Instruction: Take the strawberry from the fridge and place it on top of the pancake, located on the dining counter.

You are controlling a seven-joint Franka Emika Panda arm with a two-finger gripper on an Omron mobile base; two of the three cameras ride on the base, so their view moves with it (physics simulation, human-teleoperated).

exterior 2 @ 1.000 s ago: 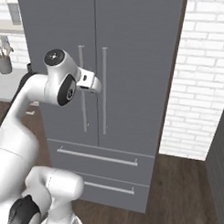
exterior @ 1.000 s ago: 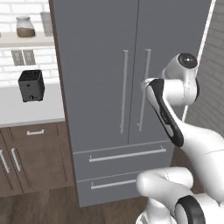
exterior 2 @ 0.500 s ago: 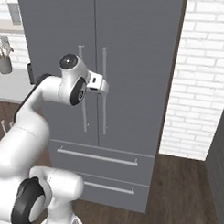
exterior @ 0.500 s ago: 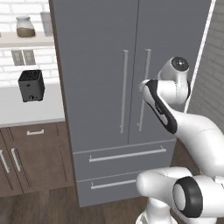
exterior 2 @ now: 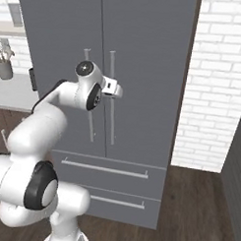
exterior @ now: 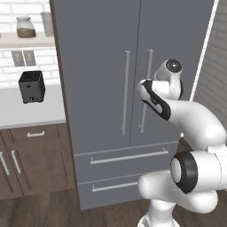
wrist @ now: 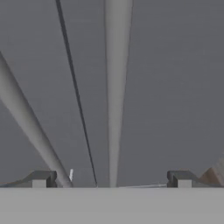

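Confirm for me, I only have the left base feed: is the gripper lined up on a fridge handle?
Observer: Yes. In the hand view the right door's handle runs straight up between the open fingertips of the gripper.
Operator: Closed on it?
Observer: No, each fingertip stands well clear of the bar.
Operator: Doors still shut?
Observer: The right base view shows the fridge with both doors flush and both drawers in.

Kitchen: fridge (exterior: 133,88), brown cabinets (exterior: 31,155), brick wall (exterior 2: 217,96).
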